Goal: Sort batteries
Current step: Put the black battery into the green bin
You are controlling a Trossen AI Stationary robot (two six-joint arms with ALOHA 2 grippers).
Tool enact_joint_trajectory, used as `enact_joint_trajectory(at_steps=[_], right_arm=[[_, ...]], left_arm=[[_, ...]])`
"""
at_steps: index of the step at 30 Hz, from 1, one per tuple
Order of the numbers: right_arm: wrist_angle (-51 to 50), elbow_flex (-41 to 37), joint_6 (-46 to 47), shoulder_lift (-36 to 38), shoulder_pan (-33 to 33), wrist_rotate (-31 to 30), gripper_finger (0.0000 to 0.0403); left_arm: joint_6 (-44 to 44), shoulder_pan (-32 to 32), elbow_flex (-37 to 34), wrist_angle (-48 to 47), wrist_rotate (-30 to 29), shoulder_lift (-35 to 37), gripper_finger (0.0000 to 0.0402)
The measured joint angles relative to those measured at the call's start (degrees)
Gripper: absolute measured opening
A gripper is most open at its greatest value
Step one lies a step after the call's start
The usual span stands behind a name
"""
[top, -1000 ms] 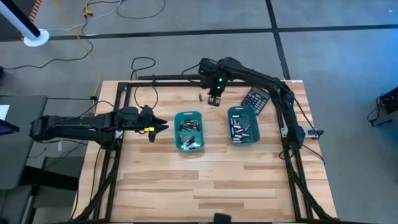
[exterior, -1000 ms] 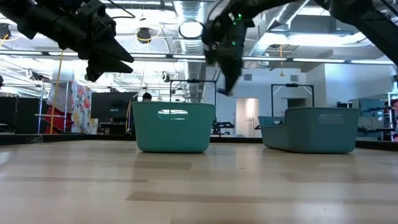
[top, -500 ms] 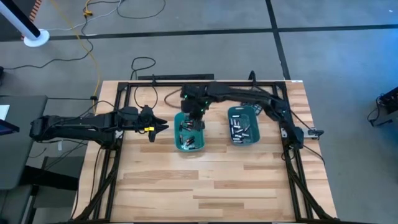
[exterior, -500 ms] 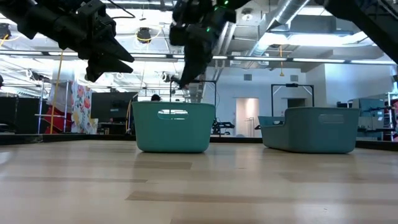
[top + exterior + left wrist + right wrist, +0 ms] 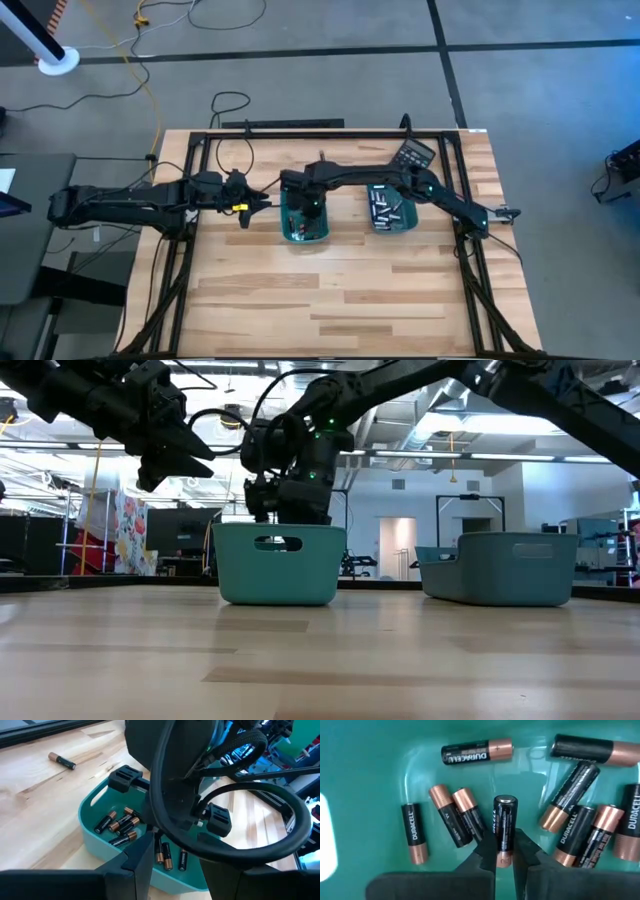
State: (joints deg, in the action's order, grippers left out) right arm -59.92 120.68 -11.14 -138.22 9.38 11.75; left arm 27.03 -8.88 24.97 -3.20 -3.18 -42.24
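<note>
Over the left teal tray (image 5: 303,225) on the wooden table (image 5: 340,290), the right gripper (image 5: 504,854) reaches for a black copper-ended battery (image 5: 503,830); left gripper (image 5: 262,203) beside it, fingers apart

Two trays were set side by side mid-table — the left tray (image 5: 303,232) under the right gripper (image 5: 305,207), the right tray (image 5: 392,222) just beside it. Batteries (image 5: 465,815) lay in both. A calculator (image 5: 411,154) sat behind the right tray; the left gripper (image 5: 262,203) hung left of the trays.
</note>
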Motion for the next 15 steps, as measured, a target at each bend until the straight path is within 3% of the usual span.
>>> enact_joint_trajectory(at_steps=[15], right_arm=[[0.96, 0.04, 0.66, 0.16, 0.14, -0.02, 0.0040]], left_arm=[[0.01, 0.00, 0.00, 0.07, -0.07, -0.02, 0.0146]])
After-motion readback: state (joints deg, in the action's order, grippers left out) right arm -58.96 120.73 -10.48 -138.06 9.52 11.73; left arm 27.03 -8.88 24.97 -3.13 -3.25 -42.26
